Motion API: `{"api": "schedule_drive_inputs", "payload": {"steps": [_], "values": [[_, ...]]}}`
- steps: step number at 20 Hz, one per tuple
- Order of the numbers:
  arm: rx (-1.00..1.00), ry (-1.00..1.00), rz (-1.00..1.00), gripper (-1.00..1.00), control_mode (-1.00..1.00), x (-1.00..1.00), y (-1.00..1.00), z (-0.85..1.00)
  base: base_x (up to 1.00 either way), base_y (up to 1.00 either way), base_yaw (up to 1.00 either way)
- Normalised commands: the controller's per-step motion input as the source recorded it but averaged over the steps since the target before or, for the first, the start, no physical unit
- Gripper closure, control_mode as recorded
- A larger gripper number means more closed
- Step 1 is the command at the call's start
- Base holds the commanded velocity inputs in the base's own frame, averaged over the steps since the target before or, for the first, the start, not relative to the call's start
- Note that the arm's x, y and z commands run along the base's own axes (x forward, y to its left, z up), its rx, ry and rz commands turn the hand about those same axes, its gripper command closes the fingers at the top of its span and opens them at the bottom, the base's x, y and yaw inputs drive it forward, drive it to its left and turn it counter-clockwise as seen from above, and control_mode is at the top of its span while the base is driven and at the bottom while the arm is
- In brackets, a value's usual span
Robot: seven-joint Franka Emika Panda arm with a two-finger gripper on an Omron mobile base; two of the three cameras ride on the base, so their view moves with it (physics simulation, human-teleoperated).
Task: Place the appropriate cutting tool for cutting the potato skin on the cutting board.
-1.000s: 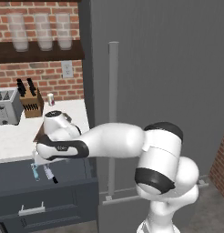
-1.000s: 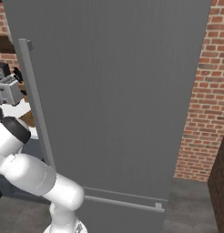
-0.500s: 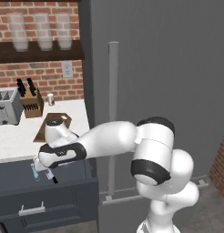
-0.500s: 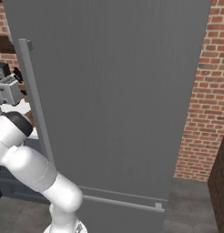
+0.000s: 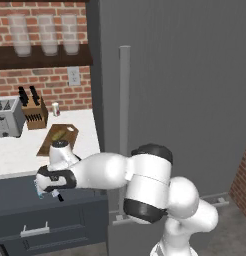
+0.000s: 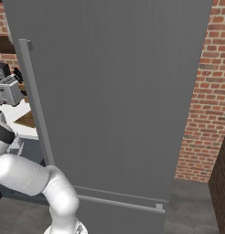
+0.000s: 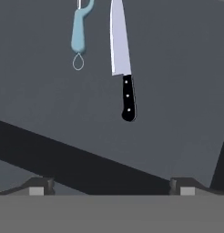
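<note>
Gripper [image 7: 112, 189] fingers spread wide, empty, peeler [image 7: 80, 32] at 11 o'clock (knife [image 7: 123, 63] just beside, apart).

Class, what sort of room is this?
Almost certainly a kitchen: a toaster and a knife block stand on the counter, with a tall grey fridge beside it.

One peeler [image 7: 79, 32], one knife [image 7: 123, 63], one cutting board [image 5: 51, 144], one potato [image 5: 58, 134], one toaster [image 5: 7, 118], probably three jars [image 5: 44, 34].
</note>
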Motion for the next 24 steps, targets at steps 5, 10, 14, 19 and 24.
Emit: {"api": "schedule_drive_inputs", "payload": {"steps": [5,10,14,19,24], "values": [[0.0,0.03,0.0,-1.0,-1.0,0.17,0.11,-0.18,0.0,0.0,0.0],[0.0,0.02,0.02,-1.0,-1.0,0.11,0.11,-0.14,0.0,0.0,0.0],[0.0,0.0,0.04,-1.0,-1.0,0.01,0.1,-0.17,0.0,0.0,0.0],[0.0,0.0,0.05,-1.0,-1.0,0.0,0.15,-0.24,0.0,0.0,0.0],[0.0,0.0,0.05,-1.0,-1.0,0.0,0.11,-0.25,0.0,0.0,0.0]]}}
